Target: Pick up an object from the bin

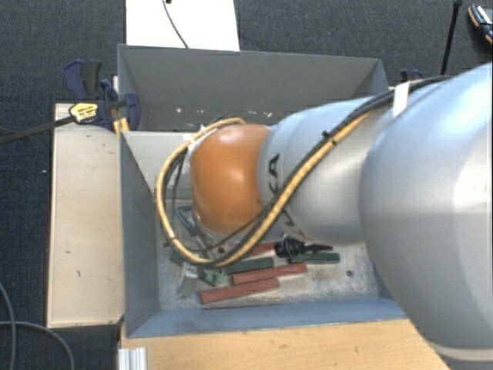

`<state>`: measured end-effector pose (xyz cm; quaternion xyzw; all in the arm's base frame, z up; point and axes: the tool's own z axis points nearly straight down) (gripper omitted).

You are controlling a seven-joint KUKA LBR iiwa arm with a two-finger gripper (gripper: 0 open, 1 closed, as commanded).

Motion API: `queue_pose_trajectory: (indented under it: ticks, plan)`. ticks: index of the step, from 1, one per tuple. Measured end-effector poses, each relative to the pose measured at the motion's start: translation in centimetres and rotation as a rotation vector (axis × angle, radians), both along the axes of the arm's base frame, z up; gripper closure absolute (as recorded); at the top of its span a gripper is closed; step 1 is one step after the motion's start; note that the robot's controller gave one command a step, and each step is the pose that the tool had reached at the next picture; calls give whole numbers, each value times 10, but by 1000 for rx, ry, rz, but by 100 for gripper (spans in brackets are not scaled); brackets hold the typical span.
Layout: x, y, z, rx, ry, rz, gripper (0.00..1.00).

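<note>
Just below orange cover (227,176), red-brown bars (239,290) lie lengthwise left-right.

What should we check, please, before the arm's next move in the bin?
1. Arm inside bin: ok; orange wrist cover hangs over the grey metal bin's left half.
2. Things nearby: ok; reddish-brown bars and a dark green bar lie on the floor beside the cover.
3. Anything grasped: cannot tell; hidden beneath the cover.
4. Left wall clear of the yellow cable: cannot tell.
5. Arm clear of the small black clip-like thing: cannot tell; it lies at the arm's edge.
</note>
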<state>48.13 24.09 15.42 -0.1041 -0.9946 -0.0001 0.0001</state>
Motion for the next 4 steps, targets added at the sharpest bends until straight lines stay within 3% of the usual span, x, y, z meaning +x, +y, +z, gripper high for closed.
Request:
queue_pose_trajectory:
  ticks: [1, 2, 4]
  plan:
    - [26, -17, -81, 1, -2, -141, 0]
    - [20, -32, -84, -1, 2, -273, 100]
    - [19, -32, -81, -2, 4, -274, 100]
